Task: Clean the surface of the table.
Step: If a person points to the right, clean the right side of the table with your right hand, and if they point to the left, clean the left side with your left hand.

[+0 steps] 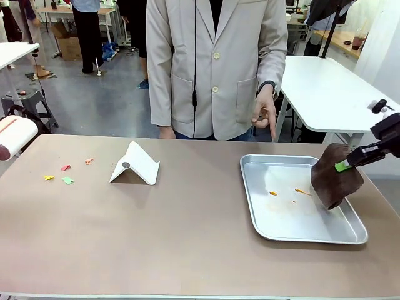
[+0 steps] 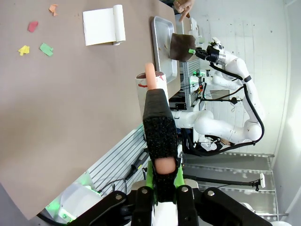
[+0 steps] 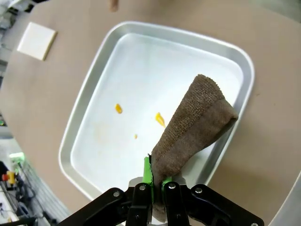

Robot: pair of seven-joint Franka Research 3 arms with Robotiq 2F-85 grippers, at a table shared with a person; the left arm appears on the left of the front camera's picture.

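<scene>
The taupe-brown table (image 1: 187, 244) carries a few coloured paper scraps (image 1: 65, 175) near its left end, lying apart on the bare top; the same scraps (image 2: 35, 37) appear in the left wrist view. My right gripper (image 3: 155, 178) is shut on a brown cloth (image 3: 193, 127), which hangs over the right side of a silver tray (image 1: 250, 187). My left gripper (image 2: 162, 178) is shut on the black foam handle (image 2: 160, 127) of a white roller (image 1: 12, 137), held off the table's left end.
A white folded card (image 1: 134, 164) stands left of the table's middle. Small orange bits (image 3: 160, 119) lie in the tray. A person stands at the far side, one hand (image 1: 265, 112) pointing down above the tray's far edge. White-topped tables stand behind.
</scene>
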